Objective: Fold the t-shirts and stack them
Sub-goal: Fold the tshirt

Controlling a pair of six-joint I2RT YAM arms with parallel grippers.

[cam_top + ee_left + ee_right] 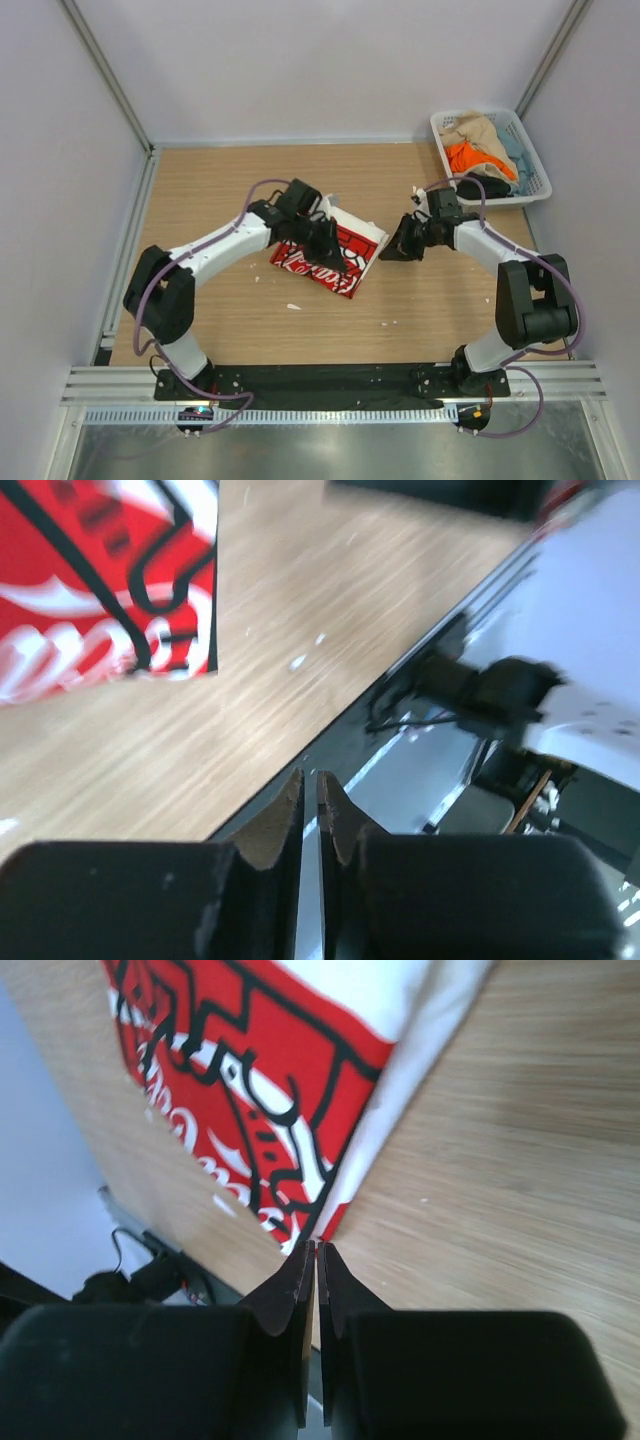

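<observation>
A white t-shirt with a red printed graphic (350,262) lies folded in the middle of the wooden table. It also shows in the left wrist view (90,590) and in the right wrist view (270,1070). My left gripper (336,260) hangs over the shirt, shut and empty (309,778). My right gripper (388,254) is just right of the shirt's right edge, shut and empty (316,1248). A tan shirt (482,130), an orange shirt (468,158), a pale blue shirt (512,150) and a black shirt (486,187) lie in the basket.
The white lattice basket (441,127) stands at the back right corner, close to the right arm. Small white scraps (293,306) lie on the table (200,190) in front of the shirt. Grey walls close in the left, back and right sides.
</observation>
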